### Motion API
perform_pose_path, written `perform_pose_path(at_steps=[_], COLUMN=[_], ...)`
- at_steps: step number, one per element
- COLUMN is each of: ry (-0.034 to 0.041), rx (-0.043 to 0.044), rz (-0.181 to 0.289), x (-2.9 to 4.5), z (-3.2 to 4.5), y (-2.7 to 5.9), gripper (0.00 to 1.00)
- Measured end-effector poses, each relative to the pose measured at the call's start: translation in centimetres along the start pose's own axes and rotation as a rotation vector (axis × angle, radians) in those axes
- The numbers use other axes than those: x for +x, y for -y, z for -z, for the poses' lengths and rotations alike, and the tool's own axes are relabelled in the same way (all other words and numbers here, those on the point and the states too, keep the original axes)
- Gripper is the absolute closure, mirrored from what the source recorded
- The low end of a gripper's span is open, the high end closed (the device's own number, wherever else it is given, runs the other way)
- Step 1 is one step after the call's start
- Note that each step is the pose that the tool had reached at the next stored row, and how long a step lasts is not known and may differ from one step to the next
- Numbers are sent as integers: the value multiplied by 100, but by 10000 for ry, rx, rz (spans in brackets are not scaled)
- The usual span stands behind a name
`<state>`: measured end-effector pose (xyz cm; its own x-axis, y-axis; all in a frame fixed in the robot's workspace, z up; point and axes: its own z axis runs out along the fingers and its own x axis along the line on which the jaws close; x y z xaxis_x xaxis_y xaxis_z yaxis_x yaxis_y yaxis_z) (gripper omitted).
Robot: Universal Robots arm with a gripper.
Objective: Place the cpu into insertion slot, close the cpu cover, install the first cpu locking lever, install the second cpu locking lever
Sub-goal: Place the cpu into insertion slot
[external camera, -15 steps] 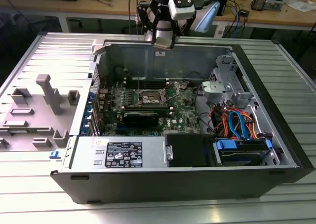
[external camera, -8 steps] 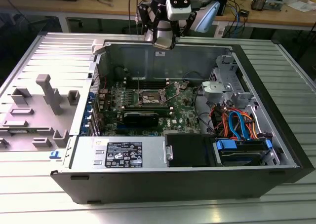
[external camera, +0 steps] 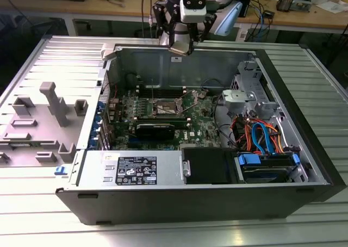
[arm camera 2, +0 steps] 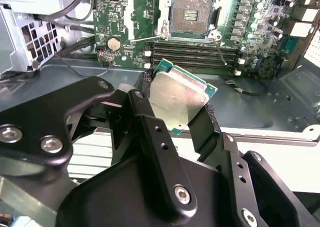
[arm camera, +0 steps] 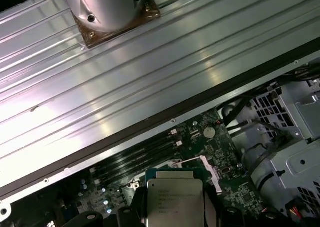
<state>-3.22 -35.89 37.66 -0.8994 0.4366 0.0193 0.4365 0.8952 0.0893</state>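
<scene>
**Chip pinched above the case wall**

The end effector [external camera: 180,47] is hovering over the far wall of the open case [external camera: 163,203], which is sitting on the ribbed counter [external camera: 326,105]. In the second wrist view its fingers [arm camera 2: 150,132] are pinching the cpu [arm camera 2: 178,101] by two opposite edges, tilted. The cpu is hanging in the air, well apart from the slot [arm camera 2: 192,14], which is lying bare on the board with the cover [arm camera 2: 133,17] swung open beside it.

The cpu is looking light, stiff and thin. Its metal top is likely slick, and the contact side and the slot's contacts are probably fragile. The edges are therefore the safe place to grip, as the fingers are doing now.

Counting: one cpu, one slot and one cover. Two thin wire levers are showing, one [arm camera 2: 152,37] by the cover and one [arm camera 2: 221,51] at the slot's other corner. Four long memory slots [arm camera 2: 192,52] are lying just beside the slot.
</scene>
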Motion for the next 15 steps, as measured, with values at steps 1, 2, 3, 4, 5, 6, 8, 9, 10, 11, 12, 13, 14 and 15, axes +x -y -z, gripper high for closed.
perform_pose_path(at_steps=[1,2,3,4,5,6,8,9,10,11,12,13,14,15], ry=[6,16,28,38,45,57,92,96,96,97,108,124,143,167], rx=[-1,-3,-6,-9,-10,-13,-20,-21,-21,-21,-24,-28,-32,-36], rz=[-70,-182,-311,-418,-495,-632,-1027,-1063,-1064,-1079,-1201,-1386,-1589,-1863], x=[0,0,0,0,0,0,0,0,0,0,0,0,0,-1], z=[-1,-2,-4,-6,-7,-8,-13,-13,-13,-13,-15,-16,-17,-19], y=[0,0,0,0,1,1,1,1,1,1,1,2,2,2], gripper=[45,45,45,45,45,45,45,45,45,45,45,45,45,45])
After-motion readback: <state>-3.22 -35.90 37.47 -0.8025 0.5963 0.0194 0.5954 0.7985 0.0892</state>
